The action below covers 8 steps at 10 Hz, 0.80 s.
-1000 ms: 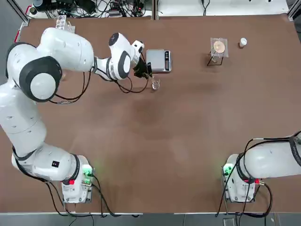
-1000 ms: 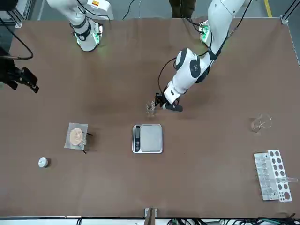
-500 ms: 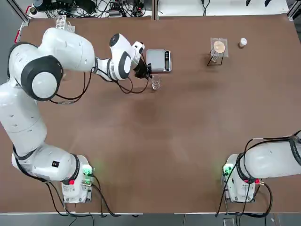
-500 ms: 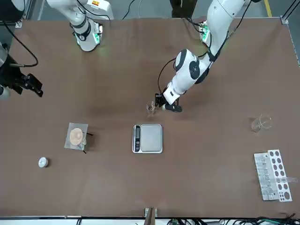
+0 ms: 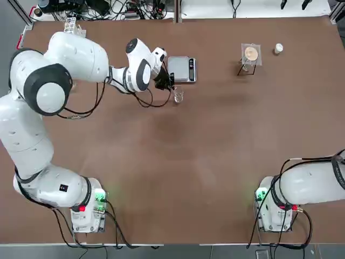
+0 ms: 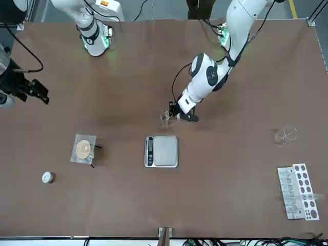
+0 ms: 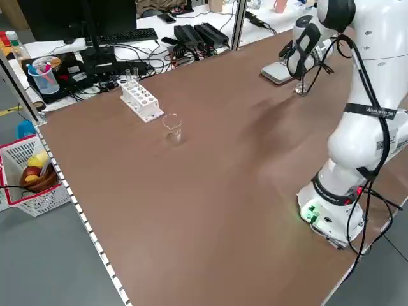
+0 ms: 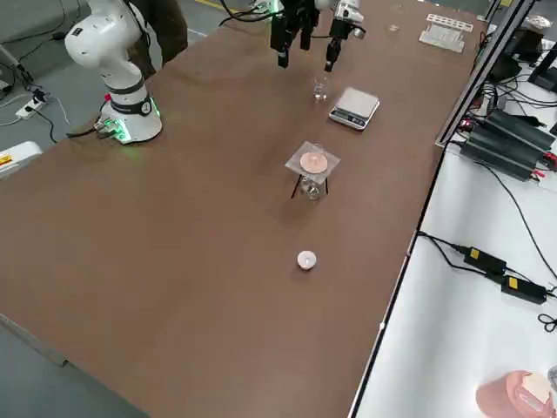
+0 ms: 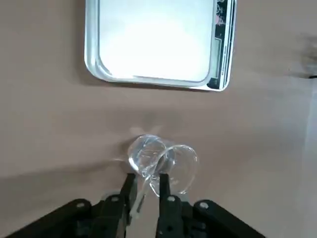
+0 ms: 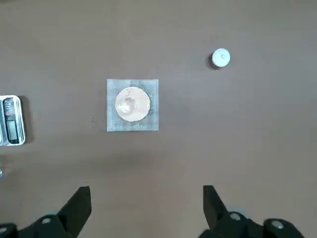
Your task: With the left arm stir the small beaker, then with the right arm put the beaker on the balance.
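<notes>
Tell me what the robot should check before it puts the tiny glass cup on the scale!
1. Tiny clear glass beaker upright: ok.
2. Flat silver balance with its plate bare: ok.
3. Left gripper clear of the beaker: not ok, it hangs right over it, its fingers partly open.
4. Right gripper open: ok.
5. Right gripper near the beaker: not ok, far off.
6. Liquid inside: cannot tell.

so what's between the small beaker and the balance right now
Nothing: in the top view only bare table separates the small beaker from the balance. The left gripper sits just beside the beaker.
</notes>
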Tool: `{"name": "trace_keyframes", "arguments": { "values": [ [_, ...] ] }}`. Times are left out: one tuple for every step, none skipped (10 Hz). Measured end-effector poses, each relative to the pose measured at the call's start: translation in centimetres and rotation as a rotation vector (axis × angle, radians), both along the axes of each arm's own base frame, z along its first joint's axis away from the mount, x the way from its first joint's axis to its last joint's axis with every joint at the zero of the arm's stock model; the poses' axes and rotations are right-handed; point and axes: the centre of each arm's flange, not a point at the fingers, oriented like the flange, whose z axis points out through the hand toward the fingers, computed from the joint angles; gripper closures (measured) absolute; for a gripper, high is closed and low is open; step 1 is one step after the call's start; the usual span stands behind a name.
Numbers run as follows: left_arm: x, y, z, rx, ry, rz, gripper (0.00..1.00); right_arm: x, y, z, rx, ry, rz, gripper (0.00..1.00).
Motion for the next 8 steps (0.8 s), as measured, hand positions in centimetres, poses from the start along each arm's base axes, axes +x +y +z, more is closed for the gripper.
{"name": "trace_keyframes", "arguments": {
  "values": [
    [0.02,0.02,0.01,0.000,0.000,0.000,0.77,-0.04,-0.30,-0.04,0.000,0.005,0.008,0.00],
    [0.06,0.05,0.02,0.000,0.000,0.001,0.77,-0.06,-0.48,-0.04,0.000,0.006,0.009,0.00],
    [0.13,0.11,0.04,-0.001,-0.001,0.003,0.77,-0.07,-0.48,-0.03,0.001,0.006,0.010,0.00],
    [0.16,0.13,0.04,-0.001,-0.001,0.003,0.78,-0.08,-0.45,-0.01,0.002,0.006,0.011,0.00],
    [0.15,0.12,0.04,-0.001,-0.001,0.003,0.79,-0.10,-0.40,-0.01,0.005,0.007,0.012,0.00],
    [0.15,0.11,0.05,-0.001,-0.001,0.003,0.80,-0.14,-0.32,-0.01,0.010,0.009,0.013,0.00],
    [0.15,0.10,0.06,-0.001,-0.001,0.003,0.82,-0.16,-0.27,0.01,0.014,0.010,0.013,0.00],
    [0.12,0.06,0.07,-0.001,-0.001,0.002,0.84,-0.18,-0.23,0.03,0.016,0.009,0.013,0.00]
  ]
}}
